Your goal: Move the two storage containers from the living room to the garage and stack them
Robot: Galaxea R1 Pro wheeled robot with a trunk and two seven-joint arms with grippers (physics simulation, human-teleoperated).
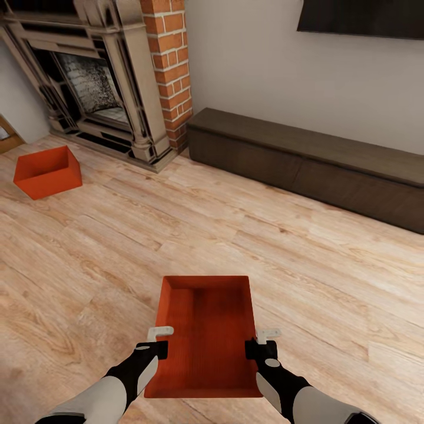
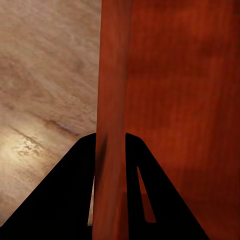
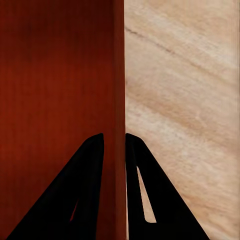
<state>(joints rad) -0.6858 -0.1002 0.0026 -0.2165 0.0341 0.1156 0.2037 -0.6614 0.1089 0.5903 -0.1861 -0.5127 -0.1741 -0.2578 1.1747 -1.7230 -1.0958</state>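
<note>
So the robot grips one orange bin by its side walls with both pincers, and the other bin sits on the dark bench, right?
Not quite. The head view shows the other bin on the wood floor near the fireplace, not on the bench. Both the left pincer and right pincer do clamp the near bin.

Storage bin [image 1: 206, 335]: orange-red, open-top, rectangular, finely ribbed walls, empty, upright, close in front, above the wood plank floor [image 1: 176, 235], its two long side walls each gripped.

Second bin [image 1: 47, 172]: identical, upright, on the planks near the fireplace [image 1: 100, 88], well apart.
</note>
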